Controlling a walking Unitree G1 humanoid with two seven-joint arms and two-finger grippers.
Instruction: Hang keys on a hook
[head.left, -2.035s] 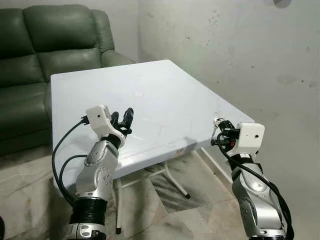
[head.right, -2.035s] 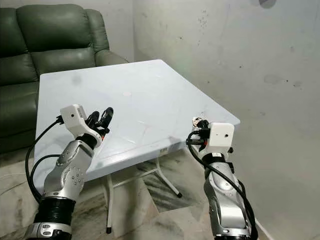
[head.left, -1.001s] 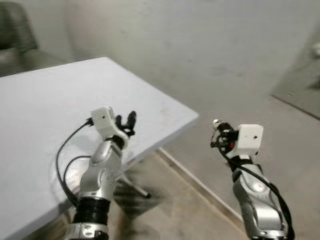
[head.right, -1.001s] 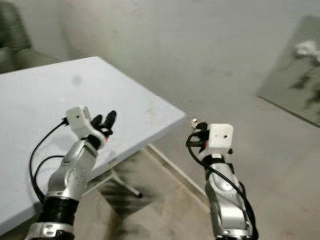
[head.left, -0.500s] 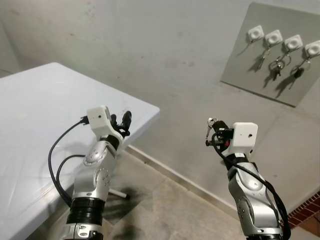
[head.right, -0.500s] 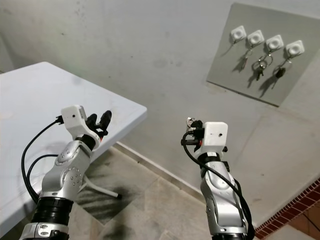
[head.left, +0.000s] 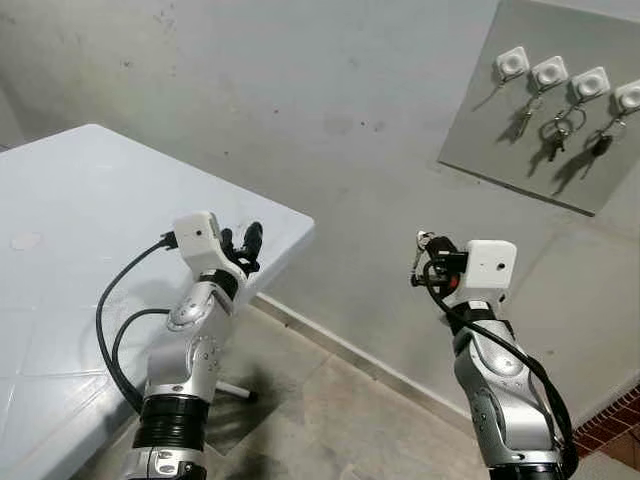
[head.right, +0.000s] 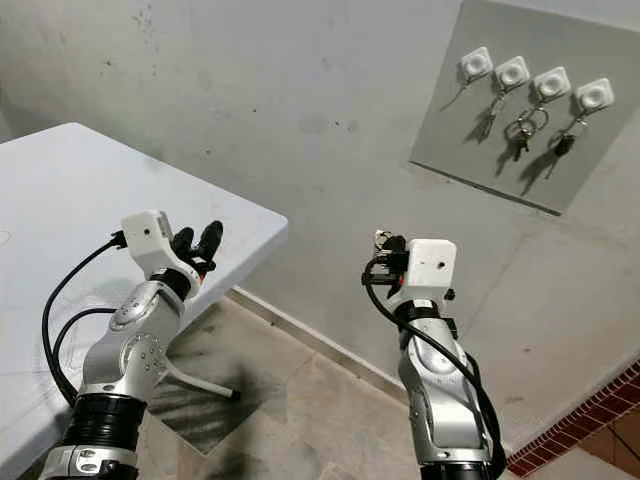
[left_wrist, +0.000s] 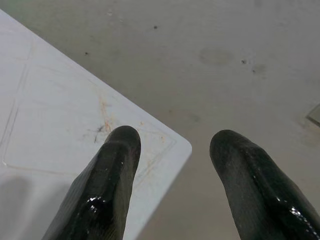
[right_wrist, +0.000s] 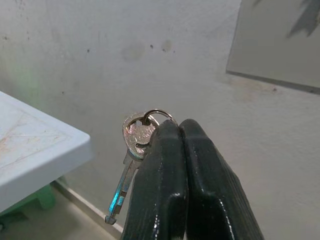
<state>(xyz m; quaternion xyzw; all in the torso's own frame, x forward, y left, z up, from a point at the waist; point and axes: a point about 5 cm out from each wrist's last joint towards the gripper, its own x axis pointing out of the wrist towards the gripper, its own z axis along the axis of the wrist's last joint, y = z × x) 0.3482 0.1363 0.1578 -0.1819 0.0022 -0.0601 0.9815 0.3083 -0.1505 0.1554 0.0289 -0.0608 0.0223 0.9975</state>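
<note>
My right gripper (head.left: 428, 248) is shut on the ring of a silver key (right_wrist: 131, 150), which hangs beside its fingers (right_wrist: 170, 165) in the right wrist view. High on the wall to the right is a grey board (head.left: 520, 120) with several white hooks (head.left: 511, 62); three of them carry keys (head.left: 556, 130), and the leftmost looks bare. The gripper is held in the air well below and left of the board. My left gripper (head.left: 243, 243) stands open with nothing in it, near the corner of the white table (head.left: 80, 220).
The white table's corner (head.left: 300, 215) juts toward the stained grey wall (head.left: 300, 90). Tiled floor (head.left: 330, 410) lies between the table and the wall. A strip of red brick (head.left: 610, 435) shows at the bottom right.
The camera has swung right, from the table and green sofa to the wall with the hook board. Both grippers have moved; the right one still holds the key.
</note>
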